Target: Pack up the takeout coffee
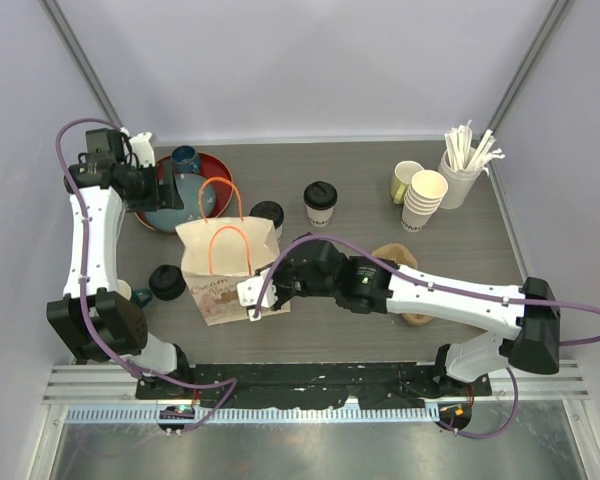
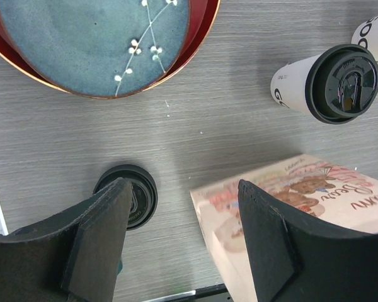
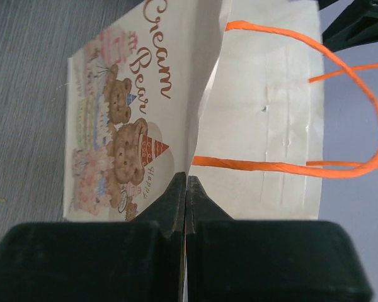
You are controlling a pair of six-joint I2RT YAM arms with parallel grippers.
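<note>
Nearest you, your right gripper (image 3: 186, 184) is at the near rim of the paper bag (image 1: 215, 290). Its fingers (image 3: 170, 207) are pressed fully together, with the edge of the printed front panel pinched between their tips. The bag stands on the left part of the surface (image 1: 360, 165), orange handles up and its mouth parted. Your right arm reaches in from the right and lies across a brown thing (image 1: 392, 254). The arm hides most of it, so you cannot tell what it is. Just left of the bag sits a round black lid (image 1: 167, 282), seen from straight above, so whatever is under it does not show.

Beyond the bag are the two coffees, both outside it. The left lidded cup (image 1: 267, 213) stands just behind the bag's far right corner, its lower part hidden by the bag. The right lidded cup (image 1: 320, 203) stands near it, a little further right, in the open.

Your left gripper (image 2: 184, 189) hovers at the far left, over the red-rimmed blue plate (image 2: 82, 38). Its fingers (image 2: 101, 239) are spread wide and hold nothing.

At the far right, well apart from the bag, you have a yellow-green mug (image 1: 404, 181). Just beside it is a stack of bare paper cups (image 1: 425, 200), and behind that a white cup of wrapped straws (image 1: 462, 170).
</note>
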